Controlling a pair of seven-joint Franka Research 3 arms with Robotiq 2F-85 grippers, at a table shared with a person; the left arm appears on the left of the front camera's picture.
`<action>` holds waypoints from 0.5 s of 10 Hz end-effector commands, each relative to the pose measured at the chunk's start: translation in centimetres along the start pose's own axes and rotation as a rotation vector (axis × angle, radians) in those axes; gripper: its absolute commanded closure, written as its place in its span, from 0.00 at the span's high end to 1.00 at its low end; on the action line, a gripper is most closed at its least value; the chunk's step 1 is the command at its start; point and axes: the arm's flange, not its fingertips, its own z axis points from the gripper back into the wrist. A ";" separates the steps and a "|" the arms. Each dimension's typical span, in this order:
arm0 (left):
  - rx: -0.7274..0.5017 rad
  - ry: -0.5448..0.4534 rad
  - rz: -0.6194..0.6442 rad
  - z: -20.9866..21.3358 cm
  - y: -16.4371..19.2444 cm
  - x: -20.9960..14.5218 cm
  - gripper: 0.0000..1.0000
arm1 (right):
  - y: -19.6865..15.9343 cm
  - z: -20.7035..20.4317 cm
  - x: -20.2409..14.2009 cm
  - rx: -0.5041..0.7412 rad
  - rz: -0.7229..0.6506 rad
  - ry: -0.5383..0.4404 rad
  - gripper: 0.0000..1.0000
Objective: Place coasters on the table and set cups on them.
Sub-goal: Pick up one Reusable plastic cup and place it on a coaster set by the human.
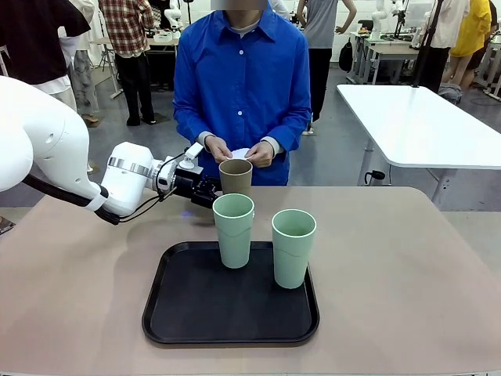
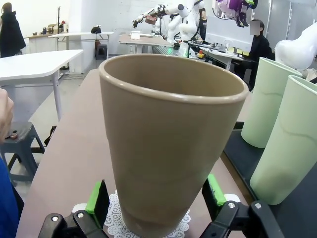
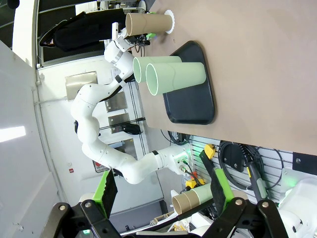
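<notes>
A tan-brown cup [image 1: 235,177] [image 2: 168,144] stands upright on a white lacy coaster [image 2: 115,226] on the beige table [image 1: 407,274], just beyond the tray's far edge. My left gripper [image 1: 213,192] [image 2: 155,196] is open around the cup's base, with a green pad [image 2: 97,199] a little off each side. Two mint green cups [image 1: 233,231] [image 1: 293,247] stand on the black tray [image 1: 180,313]. The person's hands hold more white coasters [image 1: 240,153] at the far edge. My right gripper [image 3: 163,191] is open and holds nothing, well away from the table.
A white table [image 1: 423,125] stands behind on the right. People and other tables show farther back. In the right wrist view the brown cup [image 3: 148,22], both green cups [image 3: 173,79] and the tray [image 3: 190,99] lie sideways in the distance.
</notes>
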 end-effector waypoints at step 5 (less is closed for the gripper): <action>-0.013 -0.013 -0.010 0.5 -0.3 -0.2 1.00 | 0.1 0.0 0.1 0.022 0.004 0.003 1.00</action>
